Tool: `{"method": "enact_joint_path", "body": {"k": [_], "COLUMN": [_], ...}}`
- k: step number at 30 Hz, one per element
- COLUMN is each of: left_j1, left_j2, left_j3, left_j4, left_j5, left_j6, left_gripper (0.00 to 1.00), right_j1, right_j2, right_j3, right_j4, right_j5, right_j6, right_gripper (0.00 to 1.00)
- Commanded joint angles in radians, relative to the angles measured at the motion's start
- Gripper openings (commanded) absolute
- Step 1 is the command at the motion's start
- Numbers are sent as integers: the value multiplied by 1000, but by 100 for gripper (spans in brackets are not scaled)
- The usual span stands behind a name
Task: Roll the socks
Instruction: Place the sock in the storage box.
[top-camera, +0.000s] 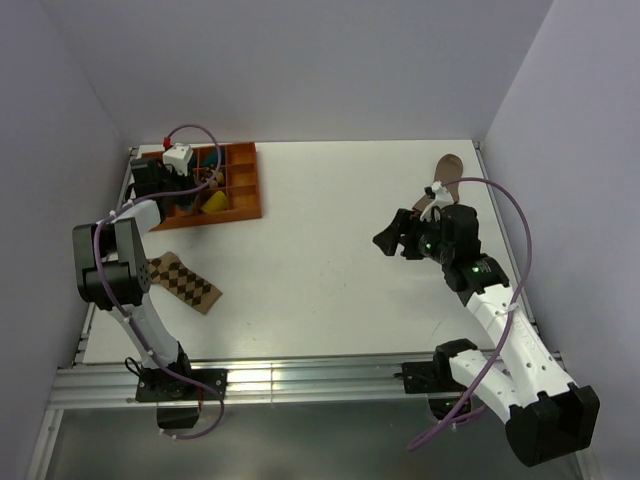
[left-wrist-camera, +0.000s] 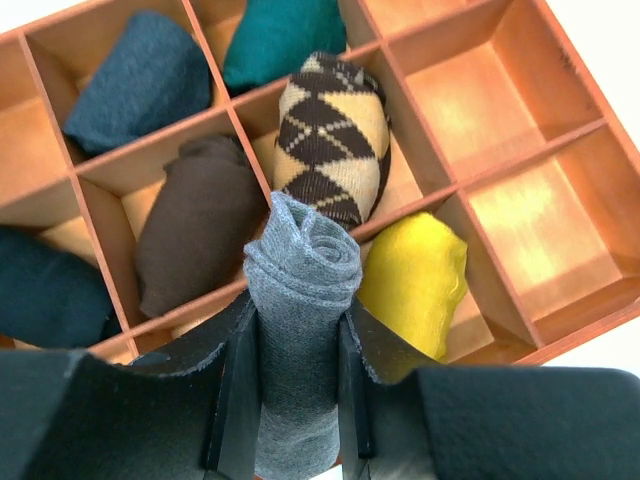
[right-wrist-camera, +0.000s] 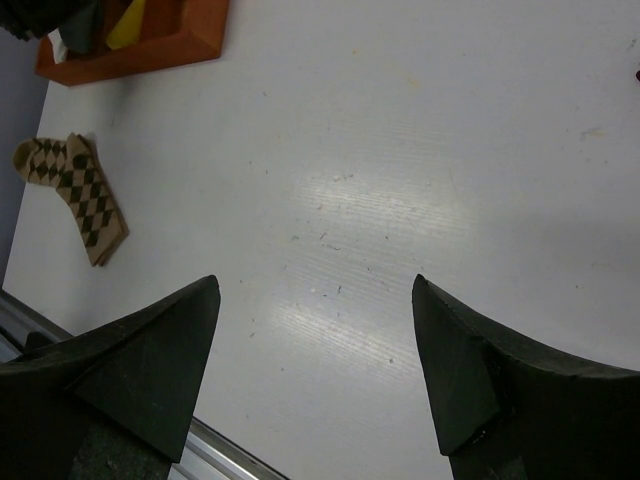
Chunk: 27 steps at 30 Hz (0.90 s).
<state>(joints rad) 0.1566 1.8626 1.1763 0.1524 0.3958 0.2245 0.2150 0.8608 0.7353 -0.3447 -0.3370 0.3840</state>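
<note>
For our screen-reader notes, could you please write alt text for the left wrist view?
The left tool grips a rolled grey sock over an orange compartment tray. Its compartments hold argyle, brown, yellow, teal and blue socks.

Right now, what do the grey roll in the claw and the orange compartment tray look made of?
Grey rolled sock: soft knit fabric, matte, fuzzy heathered surface. Orange divided tray: probably stained wood, slightly glossy; faint grain and sheen show.

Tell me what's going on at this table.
The left gripper is clamped on a rolled grey sock above the orange tray, whose compartments already hold several rolled socks. The right gripper hangs open over the table, holding nothing. A diamond-patterned sock lies flat at the table's left side.
</note>
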Motion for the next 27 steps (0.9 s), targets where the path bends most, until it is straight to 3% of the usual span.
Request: {"method": "enact_joint_path", "body": {"k": [1,27], "left_j1": [14,54], "left_j2": [-13,142], "left_j3": [-6,149], "left_j4": [33,-316], "left_j5": [41,22], "left_j6": [24,326], "left_gripper": [0,0], "right_j1": [-6,-6], "right_j2": [7,73], "right_j3": [55,95], "right_j4": [50,21], "right_j5": [-2,-16], "right_j6": [-16,-33], "right_gripper": [84,80]}}
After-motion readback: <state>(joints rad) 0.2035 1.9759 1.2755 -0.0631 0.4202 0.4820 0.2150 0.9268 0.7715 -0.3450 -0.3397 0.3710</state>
